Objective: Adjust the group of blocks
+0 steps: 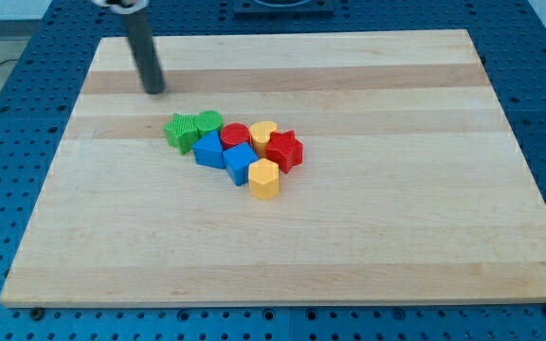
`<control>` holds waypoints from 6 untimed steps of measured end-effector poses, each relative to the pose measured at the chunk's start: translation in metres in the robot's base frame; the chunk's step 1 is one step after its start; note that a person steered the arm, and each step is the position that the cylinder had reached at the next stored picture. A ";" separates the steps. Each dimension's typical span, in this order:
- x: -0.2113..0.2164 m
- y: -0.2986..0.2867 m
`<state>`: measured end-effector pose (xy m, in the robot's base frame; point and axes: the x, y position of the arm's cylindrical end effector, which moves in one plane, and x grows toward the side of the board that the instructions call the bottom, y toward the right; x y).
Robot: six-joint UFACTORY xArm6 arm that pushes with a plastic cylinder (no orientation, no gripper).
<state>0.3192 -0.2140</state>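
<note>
A tight group of blocks sits near the board's middle. A green star [180, 131] is at the group's left, with a green round block [209, 121] beside it. A blue block [209, 150] and a blue cube [239, 163] lie below them. A red cylinder [234, 135], a yellow heart [263, 134] and a red star [285, 150] form the right side. A yellow hexagon [264, 178] is at the bottom. My tip [154, 91] rests on the board up and to the left of the green star, apart from it.
The wooden board [396, 237] lies on a blue perforated table [8, 142]. The rod's upper end leaves the view at the top left.
</note>
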 end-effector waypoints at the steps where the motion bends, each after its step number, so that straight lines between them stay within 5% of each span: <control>1: 0.035 -0.013; 4: 0.109 0.018; 6: 0.111 0.086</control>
